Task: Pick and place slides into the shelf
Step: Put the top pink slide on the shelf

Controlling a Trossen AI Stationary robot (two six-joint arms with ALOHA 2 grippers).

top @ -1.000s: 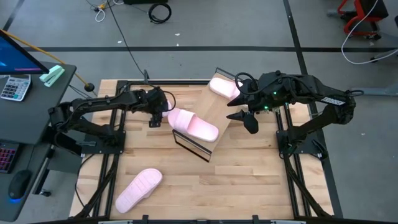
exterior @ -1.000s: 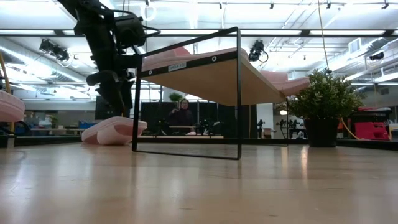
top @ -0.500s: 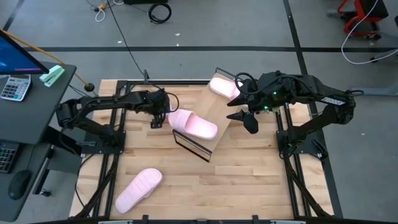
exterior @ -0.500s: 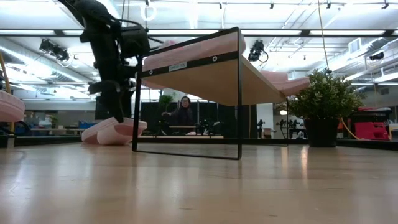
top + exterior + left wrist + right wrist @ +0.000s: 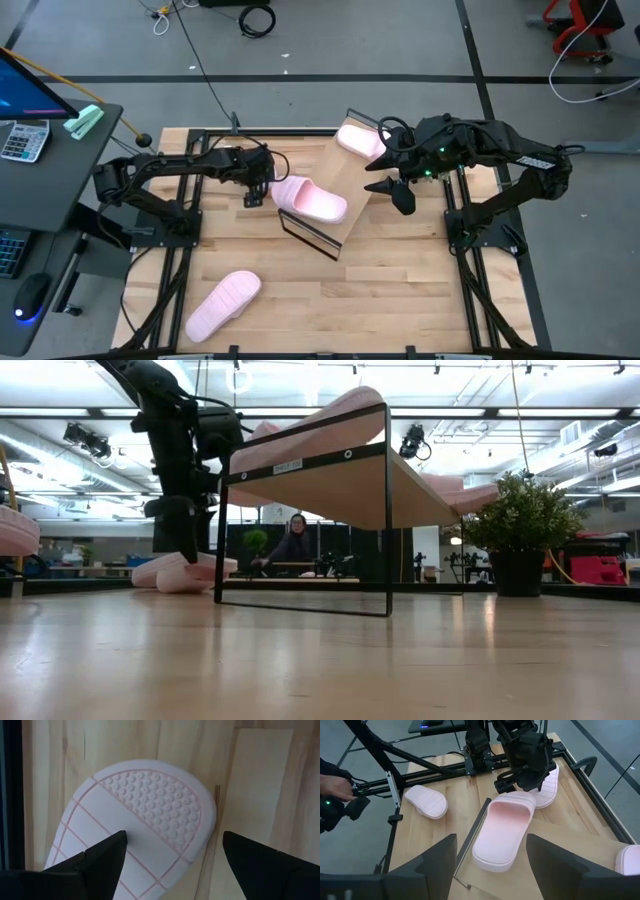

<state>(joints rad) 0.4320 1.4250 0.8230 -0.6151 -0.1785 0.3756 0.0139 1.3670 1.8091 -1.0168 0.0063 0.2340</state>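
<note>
The shelf (image 5: 345, 185) stands mid-table, its board slanted in the low view (image 5: 330, 480). One pink slide (image 5: 310, 200) lies strap-up on its board (image 5: 502, 827). A second slide (image 5: 358, 140) rests at the board's far end. A third (image 5: 222, 303) lies on the table near the left front. The fourth (image 5: 145, 825) lies sole-up on the table beside the shelf (image 5: 547, 785). My left gripper (image 5: 255, 190) is open and points down over it (image 5: 172, 857). My right gripper (image 5: 392, 192) is open and hovers by the shelf's right side (image 5: 490, 870). My left gripper points down over the sole-up slide's sole (image 5: 135, 845). One fingertip (image 5: 188, 552) stands right over that slide (image 5: 180, 572). I cannot tell whether it touches the slide. The other finger (image 5: 260, 865) stands off its rim, over the table.
Black frame rails (image 5: 185, 235) (image 5: 460, 225) run along both sides of the table. A desk with a calculator (image 5: 25, 140) stands beyond the left edge. Bare tabletop lies near the front right (image 5: 400, 300). A person (image 5: 295, 540) sits far behind the table.
My left gripper has sunk a little toward the sole-up slide and stays open. The slide on the shelf now shows higher above the board's edge in the low view than a second ago. My right arm has kept still.
</note>
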